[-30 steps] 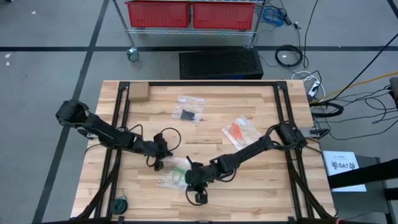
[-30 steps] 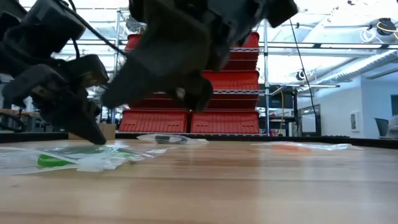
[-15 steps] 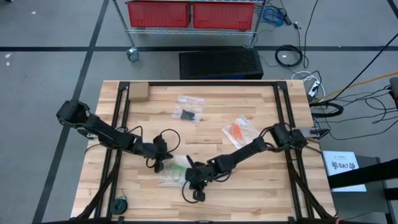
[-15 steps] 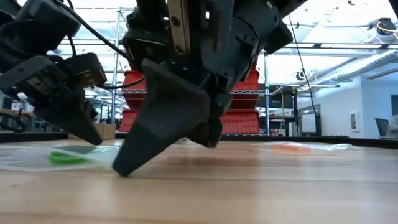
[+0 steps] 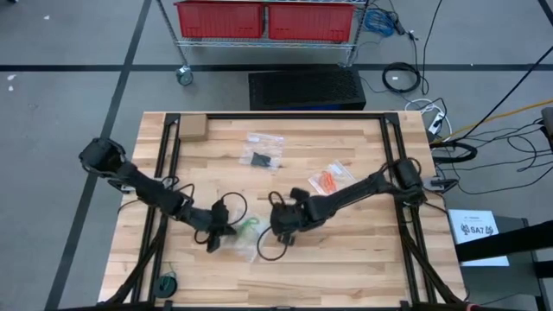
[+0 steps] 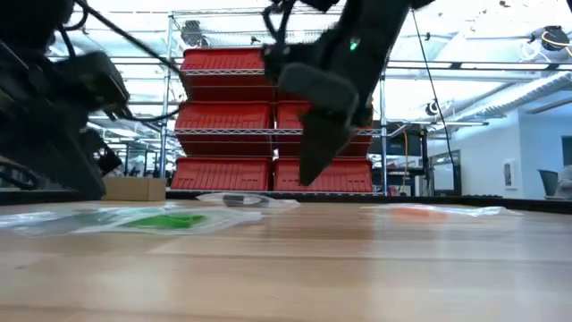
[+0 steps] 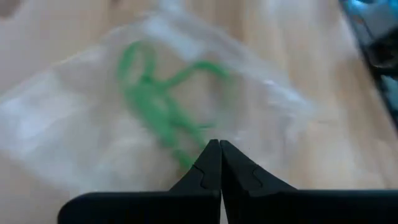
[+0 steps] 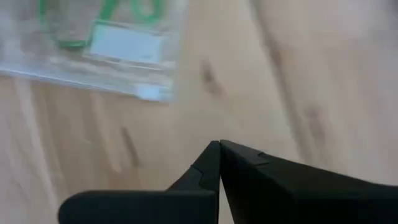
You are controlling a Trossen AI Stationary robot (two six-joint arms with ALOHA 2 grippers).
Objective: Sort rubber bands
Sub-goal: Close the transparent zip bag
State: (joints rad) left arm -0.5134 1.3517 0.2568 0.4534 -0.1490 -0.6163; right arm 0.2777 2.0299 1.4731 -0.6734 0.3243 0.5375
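with the left end effector pinched empty over the green rubber bands inside their clear bag and the right end effector closed empty nearby, the slick bag could slide on the worktop.

Rubber bands seemingly inside bag

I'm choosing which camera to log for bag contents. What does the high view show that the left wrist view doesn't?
Only the high view shows the bag with black bands, the bag with orange-red bands, the cardboard box and the right gripper lifted beside the green bag. Only the left wrist view shows the left gripper shut, its tips at the plastic. Both show the clear bag of green rubber bands.
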